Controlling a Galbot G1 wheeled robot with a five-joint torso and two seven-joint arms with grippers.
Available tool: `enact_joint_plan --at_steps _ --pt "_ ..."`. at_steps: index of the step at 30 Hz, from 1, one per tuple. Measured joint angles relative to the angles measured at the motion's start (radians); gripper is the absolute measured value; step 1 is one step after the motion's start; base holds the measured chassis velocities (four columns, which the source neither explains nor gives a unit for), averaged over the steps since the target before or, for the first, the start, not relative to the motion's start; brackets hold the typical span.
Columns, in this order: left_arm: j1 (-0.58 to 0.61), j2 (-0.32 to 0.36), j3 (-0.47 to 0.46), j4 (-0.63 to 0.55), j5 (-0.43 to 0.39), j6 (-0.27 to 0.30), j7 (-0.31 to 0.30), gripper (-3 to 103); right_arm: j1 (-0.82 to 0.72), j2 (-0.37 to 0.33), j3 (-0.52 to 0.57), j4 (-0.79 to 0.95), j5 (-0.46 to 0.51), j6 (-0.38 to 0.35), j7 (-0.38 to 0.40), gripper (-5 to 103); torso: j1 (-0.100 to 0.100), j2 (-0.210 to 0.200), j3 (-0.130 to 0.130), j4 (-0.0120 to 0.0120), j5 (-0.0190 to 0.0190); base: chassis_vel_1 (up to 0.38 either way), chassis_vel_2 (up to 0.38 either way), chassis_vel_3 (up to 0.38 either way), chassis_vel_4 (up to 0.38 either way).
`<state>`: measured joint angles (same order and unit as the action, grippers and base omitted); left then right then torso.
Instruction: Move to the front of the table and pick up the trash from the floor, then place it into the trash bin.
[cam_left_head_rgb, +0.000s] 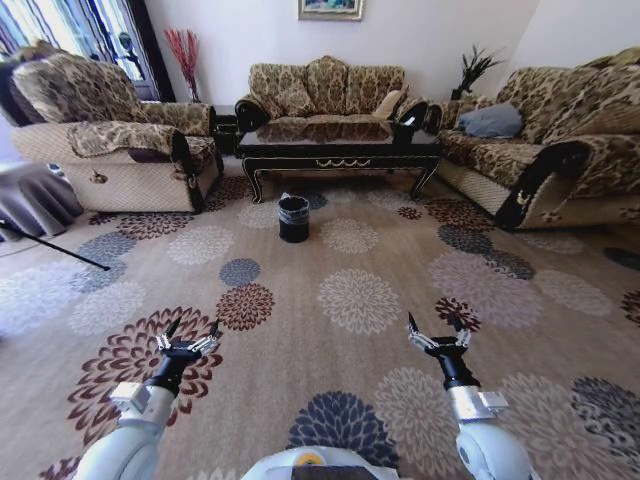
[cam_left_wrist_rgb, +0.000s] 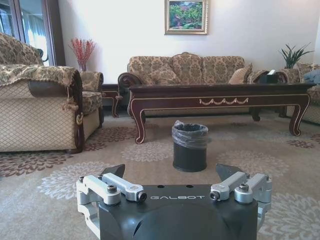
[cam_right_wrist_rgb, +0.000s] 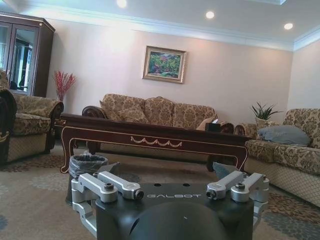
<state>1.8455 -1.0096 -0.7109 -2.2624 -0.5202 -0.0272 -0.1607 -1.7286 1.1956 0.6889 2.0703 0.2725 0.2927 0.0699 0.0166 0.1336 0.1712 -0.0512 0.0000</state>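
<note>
1. Left gripper (cam_left_head_rgb: 190, 334) at lower left of the head view, spread wide, holding nothing, above the floor (cam_left_head_rgb: 330, 250).
2. Right gripper (cam_left_head_rgb: 436, 329) at lower right, likewise wide and empty.
3. Bin (cam_left_head_rgb: 293, 219) upright at upper centre, just before the table (cam_left_head_rgb: 338, 152).
4. Sofas flanking the table left, right and behind.
5. Trash too small to make out.

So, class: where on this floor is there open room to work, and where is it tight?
Open carpet stretches from the left gripper and right gripper to the trash bin, and between the side sofas. It is tight where the bin stands near the table.
</note>
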Motion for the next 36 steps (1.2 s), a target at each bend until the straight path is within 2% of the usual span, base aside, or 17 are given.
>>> enact_joint_plan --at_steps 36 --pt "0.000 0.000 0.000 0.000 0.000 0.000 0.000 100 0.000 0.000 0.000 0.000 0.000 0.000 0.000 100 0.038 0.144 0.106 -0.0001 0.0000 0.000 0.000 0.000 0.000"
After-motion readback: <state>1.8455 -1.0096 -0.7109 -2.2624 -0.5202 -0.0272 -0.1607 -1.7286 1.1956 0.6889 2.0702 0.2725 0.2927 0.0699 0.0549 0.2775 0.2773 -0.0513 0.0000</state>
